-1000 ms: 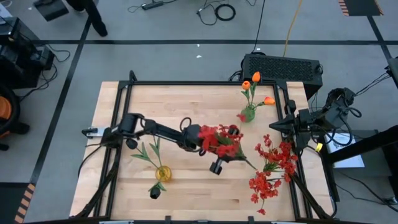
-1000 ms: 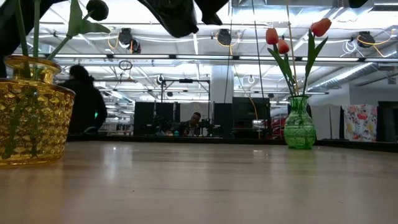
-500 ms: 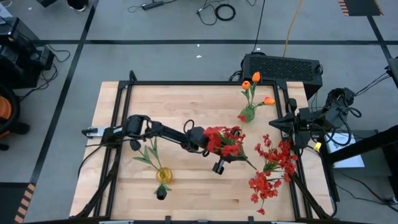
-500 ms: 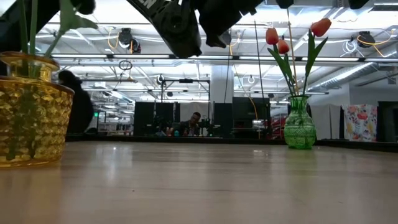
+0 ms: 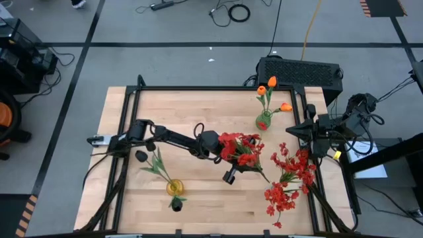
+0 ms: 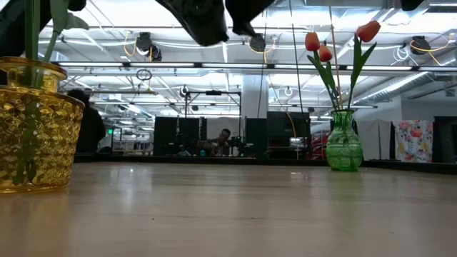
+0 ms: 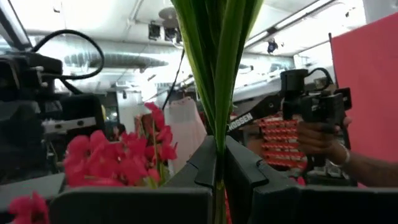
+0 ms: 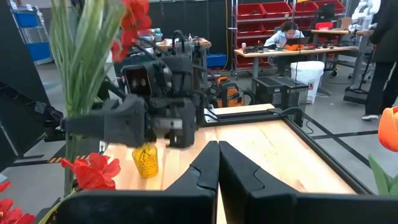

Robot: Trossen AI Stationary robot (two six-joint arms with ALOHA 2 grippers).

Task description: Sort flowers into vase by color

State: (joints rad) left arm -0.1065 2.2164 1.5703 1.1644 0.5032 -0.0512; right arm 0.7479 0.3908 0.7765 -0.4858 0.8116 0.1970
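Over the tabletop's middle, the left gripper (image 5: 220,149) hangs in the air, pinching the green stems of a red flower bunch (image 5: 240,149). That's the carry step, I'd say. Orange flowers stand in the green vase (image 5: 263,121) near the far right corner; black ones sit in the yellow vase (image 5: 174,187) by the near edge. More red flowers (image 5: 289,178) stand in a vase near the right edge. That's a third vase, so the next move has a spot for reds. Right gripper (image 5: 291,133) waits pressed together at the right edge.

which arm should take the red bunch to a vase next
Left, likely: its pincer is already shut on the red bunch mid-table. The right pincer waits shut and empty at the table's right edge.
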